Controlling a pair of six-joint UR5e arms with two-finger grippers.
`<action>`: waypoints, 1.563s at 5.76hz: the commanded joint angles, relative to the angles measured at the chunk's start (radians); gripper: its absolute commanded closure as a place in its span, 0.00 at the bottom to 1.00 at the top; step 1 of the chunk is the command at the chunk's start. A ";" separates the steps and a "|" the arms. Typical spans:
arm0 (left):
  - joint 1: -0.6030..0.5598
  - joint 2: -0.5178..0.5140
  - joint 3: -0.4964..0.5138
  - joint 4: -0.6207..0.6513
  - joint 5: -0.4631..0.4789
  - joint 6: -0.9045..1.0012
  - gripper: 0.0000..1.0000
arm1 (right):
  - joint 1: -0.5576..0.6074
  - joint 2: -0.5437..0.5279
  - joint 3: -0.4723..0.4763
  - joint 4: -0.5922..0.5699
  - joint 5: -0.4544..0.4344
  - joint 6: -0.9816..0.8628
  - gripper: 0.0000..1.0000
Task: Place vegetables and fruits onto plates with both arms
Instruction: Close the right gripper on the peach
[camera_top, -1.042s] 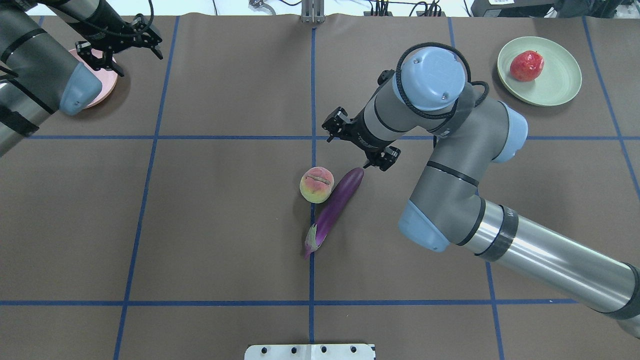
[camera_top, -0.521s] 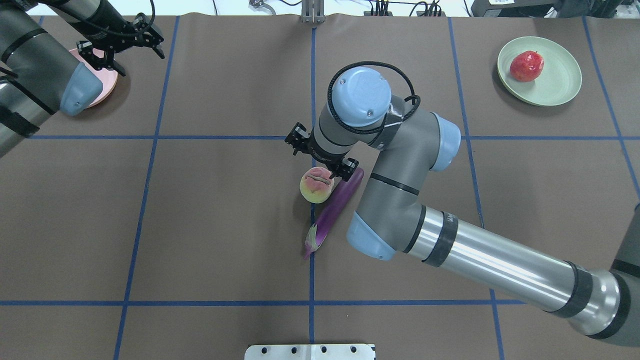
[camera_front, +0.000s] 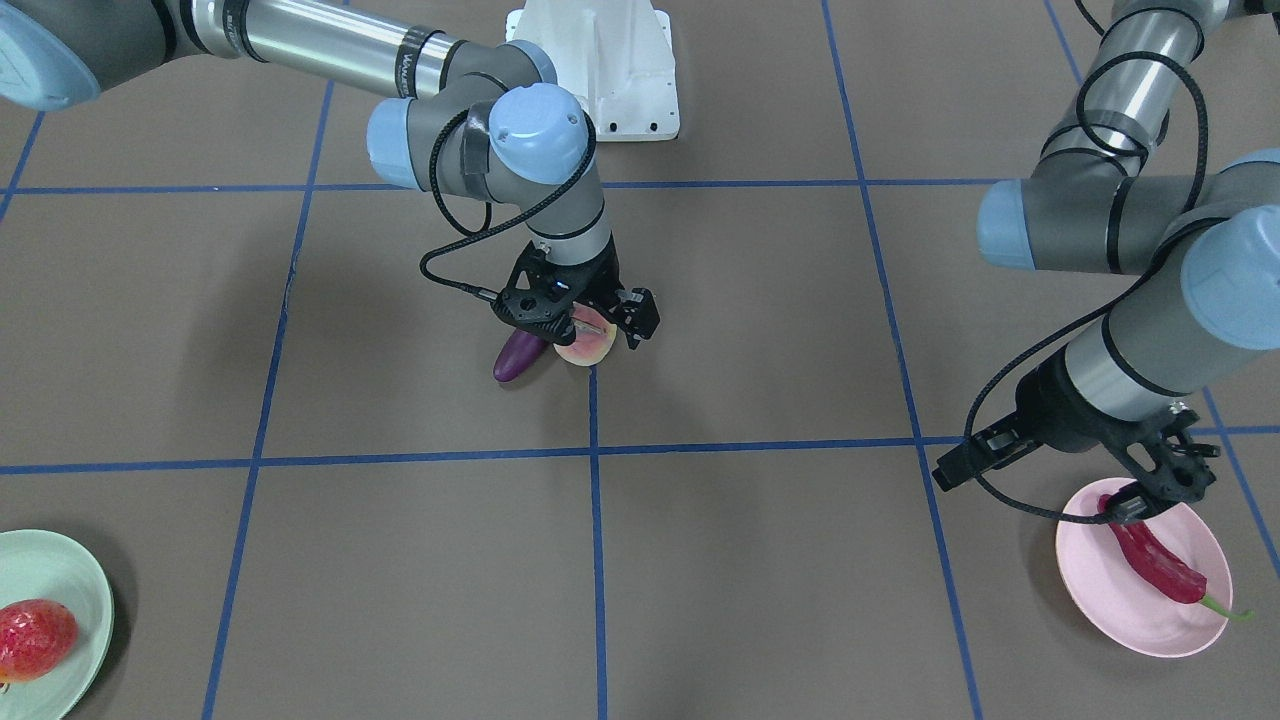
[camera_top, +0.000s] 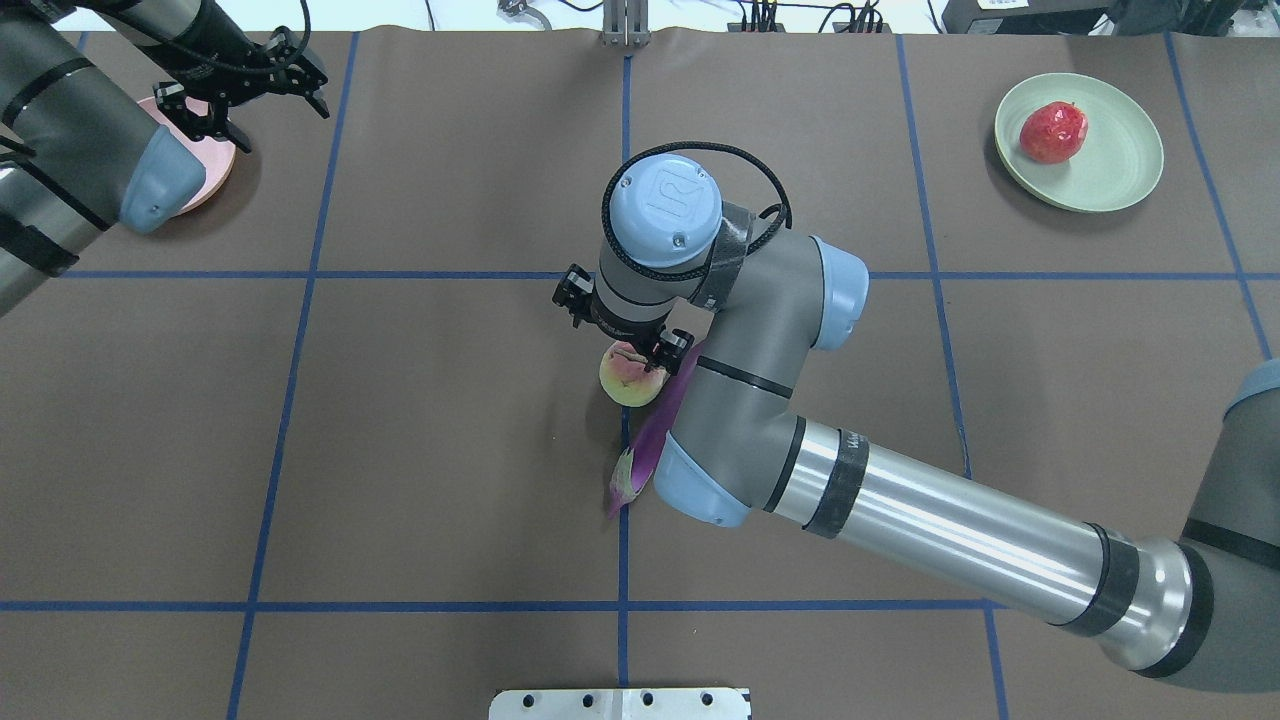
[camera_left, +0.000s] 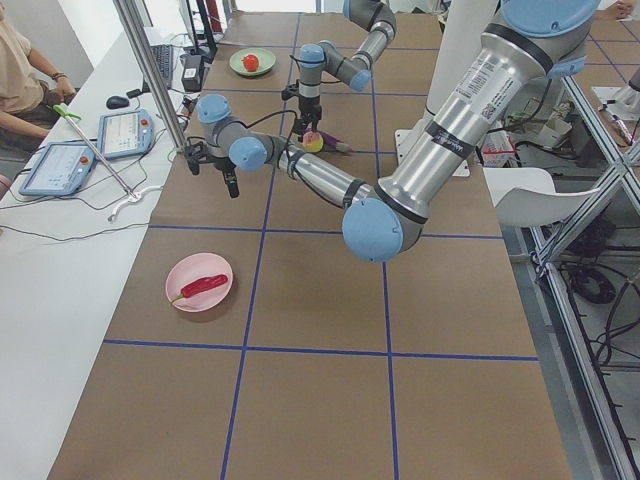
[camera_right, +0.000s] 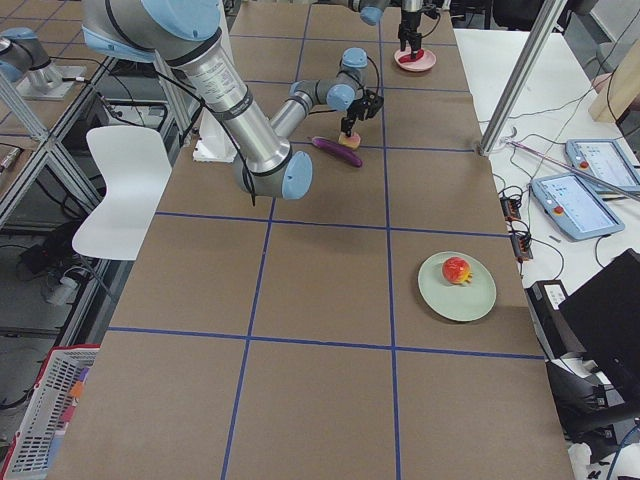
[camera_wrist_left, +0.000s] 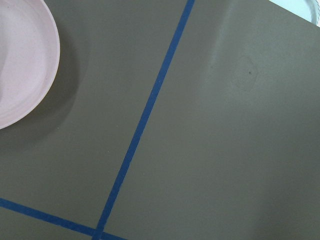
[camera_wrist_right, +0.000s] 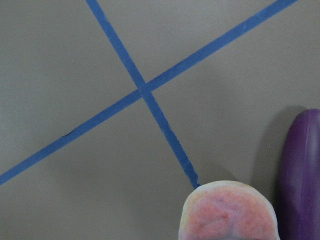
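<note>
Brown taped tabletop is carrying the peach (camera_top: 626, 382) mid-table, just beside the eggplant (camera_top: 643, 445) (on its right); the right gripper (camera_front: 582, 325) is hovering directly above, fingers spread, flanking the peach.

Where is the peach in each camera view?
Exterior front-facing: peach just above centre.
Overhead exterior: peach at centre.
Exterior left: peach far up the table, mid-width.
Exterior right: peach far up the table, mid-width.
Left wrist-mounted: not in it.
Right wrist-mounted: peach at the bottom edge.
Shared landmark: the purple eggplant lying right beside it.
</note>
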 joint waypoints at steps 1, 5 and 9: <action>0.002 0.001 0.000 0.000 0.000 0.000 0.00 | 0.004 0.027 -0.004 -0.086 0.002 -0.049 0.00; 0.011 -0.001 -0.002 0.000 0.000 -0.002 0.00 | -0.002 0.054 -0.086 -0.152 0.015 -0.128 0.00; 0.020 -0.001 -0.002 -0.003 0.002 -0.040 0.00 | -0.025 0.065 -0.108 -0.186 0.025 -0.150 0.01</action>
